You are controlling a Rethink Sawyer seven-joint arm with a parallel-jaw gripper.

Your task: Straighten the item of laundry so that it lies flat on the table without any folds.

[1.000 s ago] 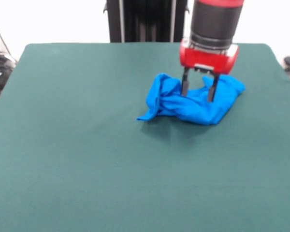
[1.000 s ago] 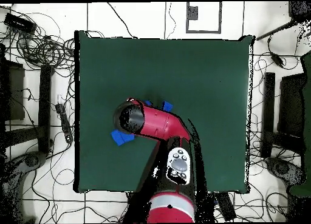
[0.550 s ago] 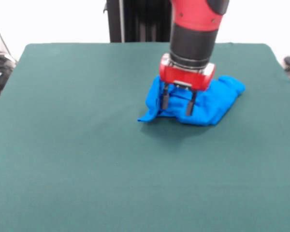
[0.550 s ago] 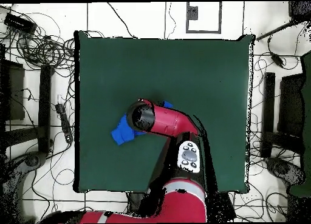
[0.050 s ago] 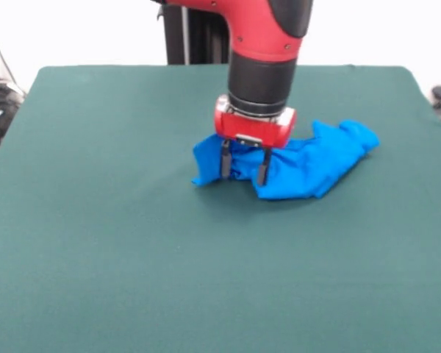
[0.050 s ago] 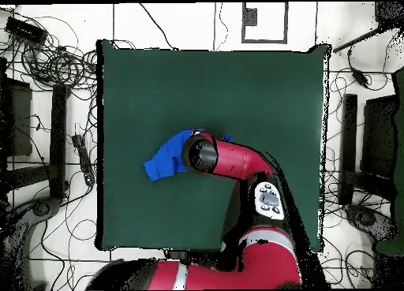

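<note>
Your red-and-black hand (image 5: 242, 163), fingers apart over the limp, light, crumpled bright blue shirt (image 5: 309, 165), should pinch an outer edge on the dark green felt tabletop (image 5: 132, 243).

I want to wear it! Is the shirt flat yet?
No, the shirt is still bunched, with folds and wrinkles showing. The hand is down on its crumpled end.

Even, bright, diffuse light; the background at the frame top washes out white. A soft shadow lies under the T-shirt (image 5: 309, 165) on the table (image 5: 132, 243). Slightly soft focus throughout.
</note>
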